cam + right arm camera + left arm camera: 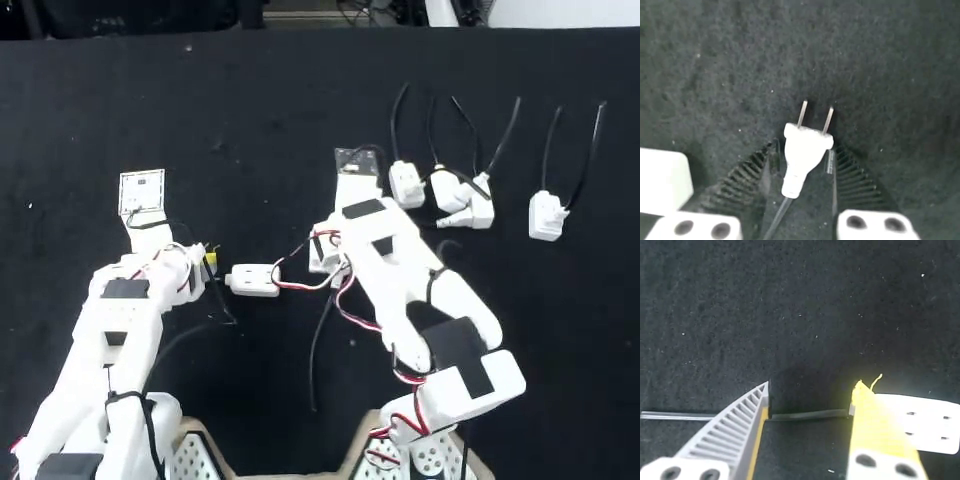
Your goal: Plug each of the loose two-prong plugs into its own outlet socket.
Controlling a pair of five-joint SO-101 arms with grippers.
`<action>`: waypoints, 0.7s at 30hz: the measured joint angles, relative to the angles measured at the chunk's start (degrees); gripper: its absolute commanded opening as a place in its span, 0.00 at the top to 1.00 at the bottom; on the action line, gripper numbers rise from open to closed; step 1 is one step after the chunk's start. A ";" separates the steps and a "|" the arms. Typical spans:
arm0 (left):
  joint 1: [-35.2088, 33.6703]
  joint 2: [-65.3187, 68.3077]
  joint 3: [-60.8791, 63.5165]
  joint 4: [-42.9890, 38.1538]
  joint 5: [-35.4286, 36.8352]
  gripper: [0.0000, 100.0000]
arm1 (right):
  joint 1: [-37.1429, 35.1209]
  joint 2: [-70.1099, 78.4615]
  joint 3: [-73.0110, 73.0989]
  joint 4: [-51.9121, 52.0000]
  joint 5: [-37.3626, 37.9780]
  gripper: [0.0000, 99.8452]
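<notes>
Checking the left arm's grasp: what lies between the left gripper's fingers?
A thin dark cable spans the open left gripper finger to finger, in the left wrist view.

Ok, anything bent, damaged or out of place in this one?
Nothing stands out. The two-prong plug has straight, parallel prongs, and the outlet socket lies flat beside the left gripper.

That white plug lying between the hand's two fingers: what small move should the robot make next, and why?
Probably close the right hand on the plug. Its fingers stand open on either side of the plug's body, with gaps showing, and the prongs point away from the hand, so the grip looks lined up. The plug must be held before it can be plugged in.
</notes>
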 measured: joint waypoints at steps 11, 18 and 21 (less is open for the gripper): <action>0.00 -0.70 0.88 0.00 0.00 0.74 | 2.90 -15.38 0.09 5.01 37.89 0.99; 0.00 -0.79 0.88 0.00 0.00 0.74 | 4.48 -31.74 3.16 12.22 76.31 0.99; 0.00 -0.79 0.88 0.00 0.00 0.74 | 0.44 -36.13 10.11 17.58 88.35 0.98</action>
